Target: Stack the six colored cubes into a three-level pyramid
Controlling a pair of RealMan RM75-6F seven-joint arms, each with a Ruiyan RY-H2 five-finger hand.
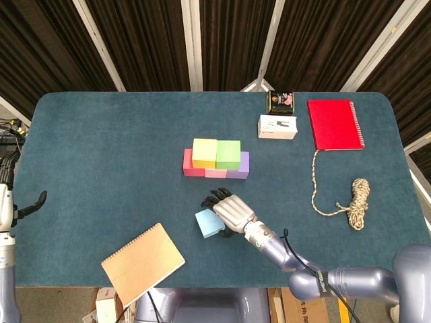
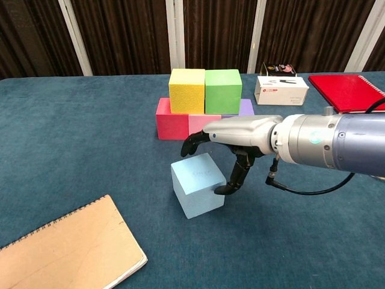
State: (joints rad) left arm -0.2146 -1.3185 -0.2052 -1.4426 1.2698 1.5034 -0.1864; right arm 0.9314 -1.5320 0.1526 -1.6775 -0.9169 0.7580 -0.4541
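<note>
Grasp pending: right hand (image 2: 231, 141) unclenched over light blue cube (image 2: 197, 184), thumb at its right face. Should clench squarely, then lift straight up before moving to the yellow cube (image 2: 186, 90) and green cube (image 2: 223, 90).

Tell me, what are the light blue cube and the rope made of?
The light blue cube looks like soft foam: matte, with a fine grainy surface and no shine, though I can't be sure. The rope looks like twisted natural fibre, maybe jute or hemp: tan, rough, with two-tone strands, lying in a loose bundle.

Bright, even light; sharp focus
</note>
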